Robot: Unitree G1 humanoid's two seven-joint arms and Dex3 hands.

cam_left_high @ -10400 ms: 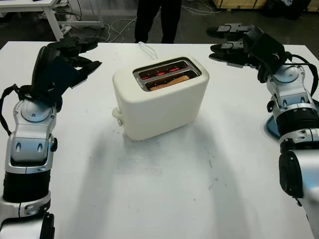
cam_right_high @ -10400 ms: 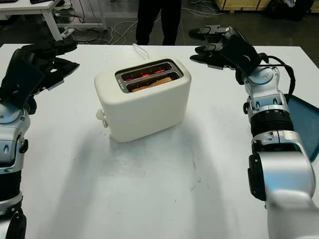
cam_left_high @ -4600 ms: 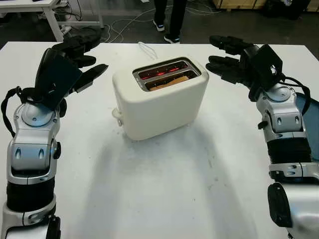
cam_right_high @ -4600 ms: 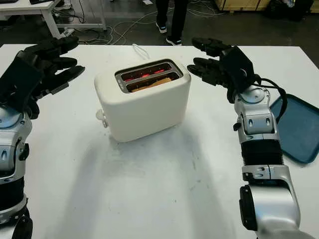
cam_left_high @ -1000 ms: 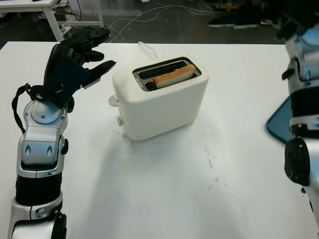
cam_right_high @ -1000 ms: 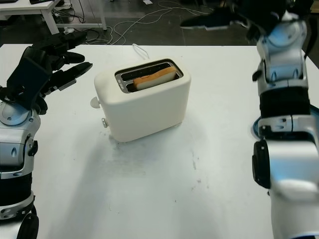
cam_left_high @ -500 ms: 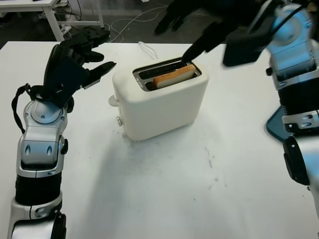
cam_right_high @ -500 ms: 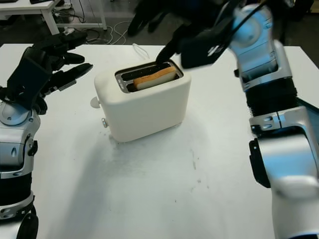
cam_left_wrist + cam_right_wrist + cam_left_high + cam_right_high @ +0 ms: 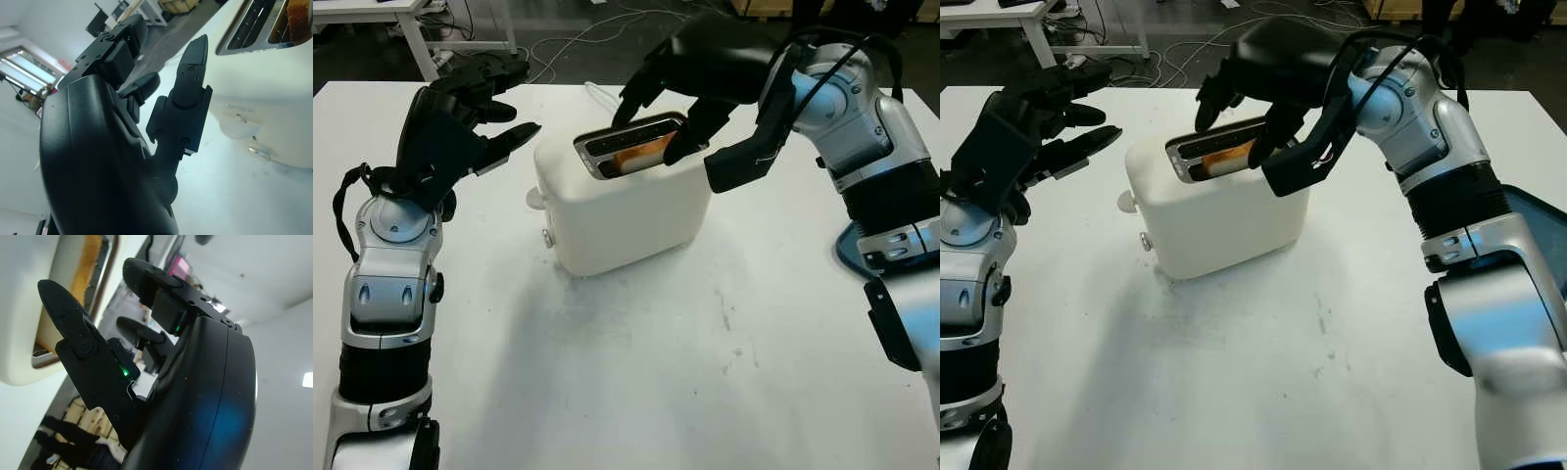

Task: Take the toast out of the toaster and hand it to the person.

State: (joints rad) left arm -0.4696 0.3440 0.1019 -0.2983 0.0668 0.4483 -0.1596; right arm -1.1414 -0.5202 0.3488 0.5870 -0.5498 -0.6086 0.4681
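Lowered over the toaster [image 9: 626, 201], the right hand [image 9: 680, 93] half-hides the toast [image 9: 631, 155], fingers apart, nothing gripped; left hand [image 9: 460, 108] open beside.

A cream toaster [image 9: 626, 201] with a smooth, matt plastic-looking shell and a dark, shiny slot frame stands on a white, matt table [image 9: 705, 392] flecked with small marks. The toast [image 9: 641, 153] shows a rough, browned crust. The right hand [image 9: 671, 93] and left hand [image 9: 470, 117] are glossy black plastic; the forearms are satin silver metal with ribbed black sleeves. A smooth blue tray [image 9: 1542, 245] lies at the table's edge.
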